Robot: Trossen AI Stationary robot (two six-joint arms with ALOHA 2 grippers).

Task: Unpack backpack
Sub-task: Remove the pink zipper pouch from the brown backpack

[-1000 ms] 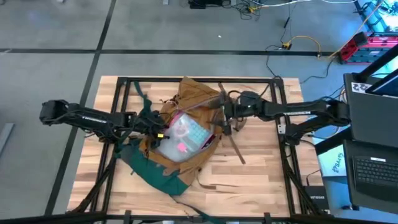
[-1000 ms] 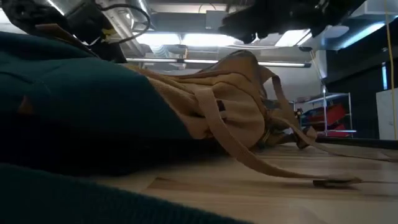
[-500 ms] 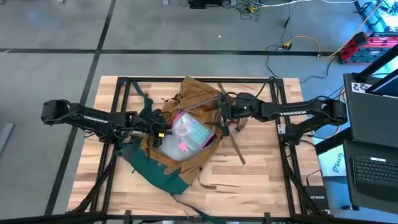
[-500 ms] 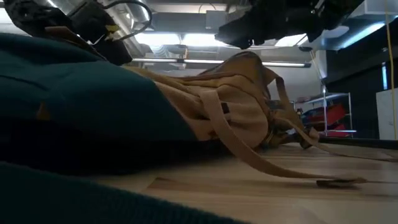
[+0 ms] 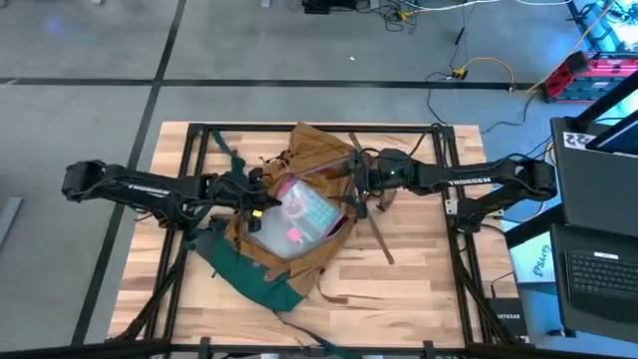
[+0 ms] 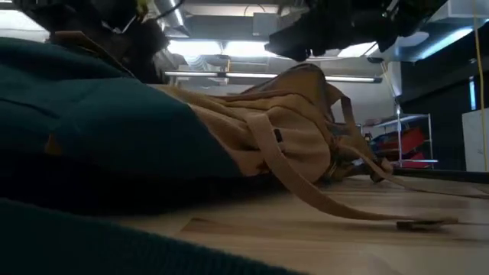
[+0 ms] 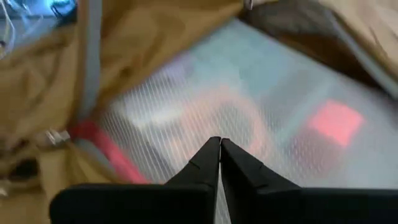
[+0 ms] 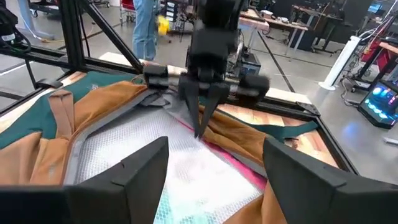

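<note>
Your left tool (image 7: 219, 144) is closed on nothing above the pouch (image 5: 297, 216) (right tool (image 8: 214, 177) wide open); it may snag on the backpack (image 5: 317, 160) lip.

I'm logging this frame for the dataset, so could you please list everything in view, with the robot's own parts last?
backpack: one, tan-brown with teal-green base, lying open at the table's middle.
zip pouch: one, clear with pink edge, inside the backpack's opening.
loose strap: one, tan, trailing over the wood to the backpack's right.
table: one, light wood with black frame.
laptop: one, dark, beyond the table's right edge.
left hand: fingers shut, tips above the pouch's clear face.
right hand: open, hovering over the pouch.
</note>
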